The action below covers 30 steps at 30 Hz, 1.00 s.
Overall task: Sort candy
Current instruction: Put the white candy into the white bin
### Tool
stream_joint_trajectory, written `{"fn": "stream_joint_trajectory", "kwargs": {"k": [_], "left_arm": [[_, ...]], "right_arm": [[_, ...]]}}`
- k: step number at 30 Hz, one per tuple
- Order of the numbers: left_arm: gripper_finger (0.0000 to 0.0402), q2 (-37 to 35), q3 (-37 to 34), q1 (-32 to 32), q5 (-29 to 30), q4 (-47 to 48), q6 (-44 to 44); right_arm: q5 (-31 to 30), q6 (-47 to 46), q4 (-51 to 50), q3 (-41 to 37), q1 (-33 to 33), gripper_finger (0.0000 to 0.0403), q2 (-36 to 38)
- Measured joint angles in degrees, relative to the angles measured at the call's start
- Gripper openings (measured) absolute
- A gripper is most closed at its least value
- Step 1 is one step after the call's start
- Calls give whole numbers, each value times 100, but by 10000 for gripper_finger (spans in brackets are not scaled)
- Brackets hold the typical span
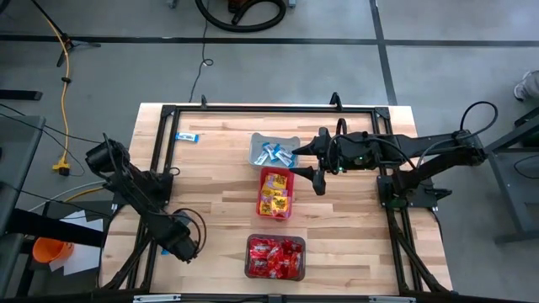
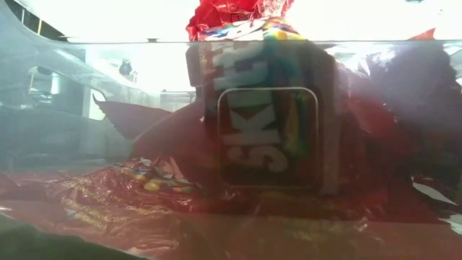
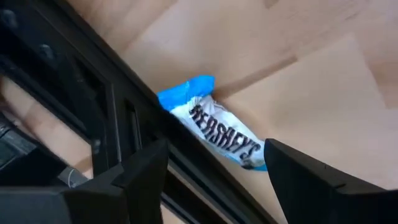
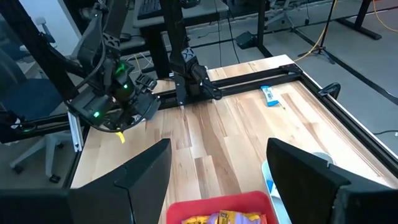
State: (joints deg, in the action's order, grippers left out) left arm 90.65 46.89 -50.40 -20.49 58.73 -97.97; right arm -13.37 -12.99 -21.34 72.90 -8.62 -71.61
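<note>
Candy, sorted lots: blue-and-white packets (image 1: 275, 155) lay in the grey bin (image 1: 257, 142) nearest the far rail; yellow packets (image 1: 274, 199) in the red bin (image 1: 261, 187) at mid-table; red packets (image 1: 274, 257) in the dark bin (image 1: 248, 271) at the near edge — the three bins stood in a line down the table's middle.

Candy, stray: one blue-and-white packet (image 1: 187, 136) lay alone on bare wood at the far left corner, just inside the black frame rail (image 1: 253, 108).

My right gripper (image 1: 305, 162) — fingers apart, holding nothing — hung above the gap between the grey and red bins.

My left gripper (image 3: 217, 180) — fingers apart, empty — moved low at the table's near left, by the frame rail, where its wrist view showed another blue-and-white packet (image 3: 214, 126) against the rail.

Open wood lay wide on both sides of the bin line.
</note>
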Motion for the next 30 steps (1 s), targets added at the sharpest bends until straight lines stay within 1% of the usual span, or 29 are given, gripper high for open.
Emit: {"fn": "stream_joint_trajectory", "kwargs": {"k": [5, 8, 11, 14, 19, 20, 21, 22, 25, 27, 30], "left_arm": [[252, 0, -425, -43, -73, -1050, -226], [243, -24, -563, -41, -64, -1426, -389], [215, -26, -542, -38, 88, -1486, -308], [162, -57, -482, 8, 361, -1551, 1], [40, -218, -371, 160, 1194, -1608, 555], [24, -307, -338, 212, 1414, -1608, 677], [16, -419, -289, 274, 1637, -1596, 804], [17, -544, -232, 363, 1844, -1595, 954], [33, -1029, -74, 691, 2524, -1520, 1513], [35, -1428, 51, 967, 3158, -1548, 1880], [22, -2057, 246, 1408, 4285, -1641, 2573]], "right_arm": [[0, 0, -33, 1, 0, 259, 0], [0, 0, -37, 1, 0, 259, 0], [2, 0, -39, 0, 0, 259, 0], [0, 19, -41, 0, 2, 259, 0], [0, 20, -46, 1, 1, 259, 0], [0, 19, -47, 1, 0, 259, 0], [0, 6, -48, 1, 0, 259, 0], [0, -3, -48, 0, 0, 259, 0], [0, -26, -46, 2, 0, 259, 0], [0, -28, -45, 2, 0, 259, 0], [0, -96, -26, 2, 0, 259, 0]]}}
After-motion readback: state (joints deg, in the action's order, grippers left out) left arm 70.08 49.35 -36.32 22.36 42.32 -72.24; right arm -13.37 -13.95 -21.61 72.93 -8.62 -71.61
